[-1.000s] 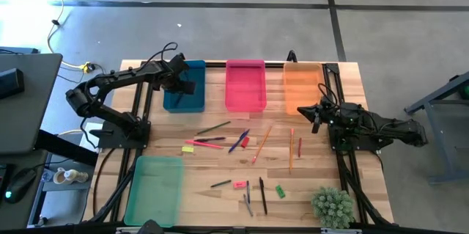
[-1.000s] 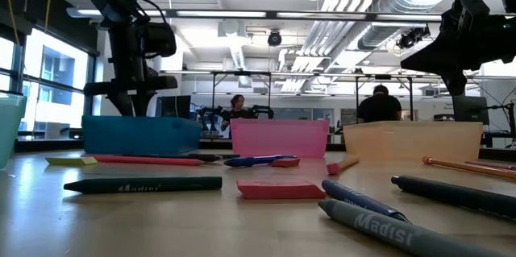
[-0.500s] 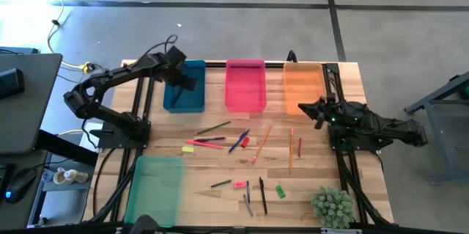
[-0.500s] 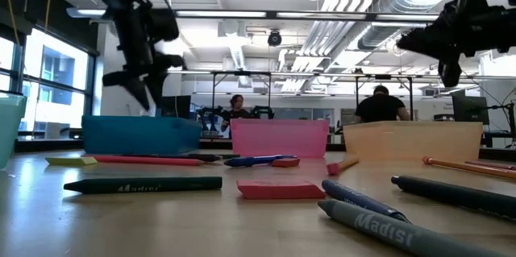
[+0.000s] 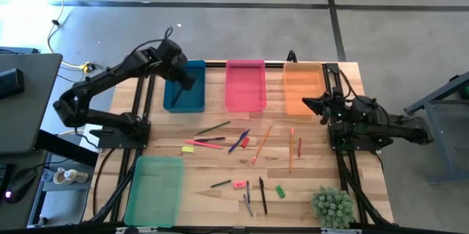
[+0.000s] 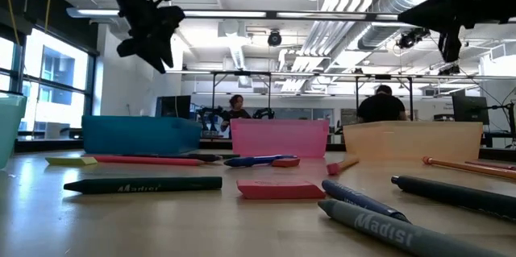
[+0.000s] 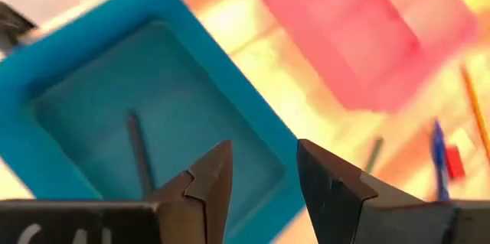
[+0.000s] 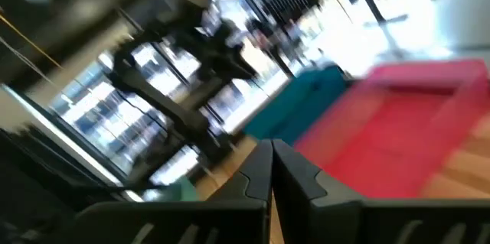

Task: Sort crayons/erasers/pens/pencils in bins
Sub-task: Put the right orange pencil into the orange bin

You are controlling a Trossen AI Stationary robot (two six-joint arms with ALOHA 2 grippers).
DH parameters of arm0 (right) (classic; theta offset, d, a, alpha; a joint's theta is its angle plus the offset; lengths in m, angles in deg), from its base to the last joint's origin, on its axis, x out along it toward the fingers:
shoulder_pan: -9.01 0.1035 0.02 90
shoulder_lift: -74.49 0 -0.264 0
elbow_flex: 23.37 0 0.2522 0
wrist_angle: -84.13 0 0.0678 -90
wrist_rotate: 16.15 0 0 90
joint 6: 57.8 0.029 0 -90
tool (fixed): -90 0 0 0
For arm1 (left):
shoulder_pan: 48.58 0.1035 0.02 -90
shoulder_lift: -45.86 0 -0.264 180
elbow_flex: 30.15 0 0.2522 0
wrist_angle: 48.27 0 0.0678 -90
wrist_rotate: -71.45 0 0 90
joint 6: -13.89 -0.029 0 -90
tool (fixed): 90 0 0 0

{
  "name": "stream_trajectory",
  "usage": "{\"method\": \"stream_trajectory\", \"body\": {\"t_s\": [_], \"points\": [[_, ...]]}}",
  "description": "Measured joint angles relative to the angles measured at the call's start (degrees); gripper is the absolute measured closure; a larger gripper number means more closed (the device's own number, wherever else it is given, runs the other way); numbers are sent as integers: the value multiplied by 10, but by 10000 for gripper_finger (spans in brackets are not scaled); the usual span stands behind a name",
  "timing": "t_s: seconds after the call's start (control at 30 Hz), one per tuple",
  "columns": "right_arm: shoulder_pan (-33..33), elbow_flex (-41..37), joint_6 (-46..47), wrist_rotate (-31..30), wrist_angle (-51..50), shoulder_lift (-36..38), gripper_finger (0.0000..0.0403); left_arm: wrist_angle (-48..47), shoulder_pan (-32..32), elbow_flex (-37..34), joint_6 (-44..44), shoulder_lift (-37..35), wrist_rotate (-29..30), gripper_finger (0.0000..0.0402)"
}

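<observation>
My left gripper [image 5: 187, 81] [image 7: 264, 174] hangs open and empty above the blue bin [image 5: 185, 87], high over it in the low view [image 6: 153, 43]. One dark pen [image 7: 138, 152] lies on the blue bin's floor. My right gripper [image 5: 306, 103] [image 8: 269, 169] is shut and empty, raised at the orange bin's [image 5: 302, 86] near right corner. On the table lie orange pencils [image 5: 261, 143], a blue pen [image 5: 239, 141], a yellow eraser [image 5: 188, 147], a pink eraser [image 5: 239, 184], a green eraser [image 5: 280, 191], a dark green crayon [image 5: 220, 183] and black pens [image 5: 262, 195].
The pink bin [image 5: 245, 85] stands between the blue and orange ones along the far edge. The light green bin [image 5: 154, 190] sits at the near left corner. A small green plant [image 5: 333, 206] stands at the near right corner. People show in the room beyond.
My left gripper has risen from low over the blue bin to well above it and has tipped out of the vertical. My right gripper has also risen a little beside the orange bin. The things on the table have kept still.
</observation>
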Motion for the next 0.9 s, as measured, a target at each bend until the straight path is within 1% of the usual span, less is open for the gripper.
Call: {"method": "stream_trajectory", "body": {"t_s": [0.07,0.17,0.27,0.33,0.43,0.53,0.7,0.9], "points": [[0,37,15,0,-50,-38,403,3,-25,-11,5,-16,-5,266],[0,85,57,3,-128,-99,403,37,-60,-39,22,-41,-14,266],[0,127,102,23,-187,-162,403,75,-93,-63,49,-65,-22,266],[0,153,132,37,-222,-202,403,81,-109,-74,62,-78,-21,266],[0,193,170,54,-277,-262,403,85,-129,-80,71,-91,-21,266],[7,228,209,57,-329,-317,403,85,-143,-80,71,-97,-21,266],[41,261,287,61,-385,-399,403,87,-161,-80,71,-108,-21,266],[84,261,368,65,-386,-477,403,87,-176,-80,50,-110,-21,266]]}}
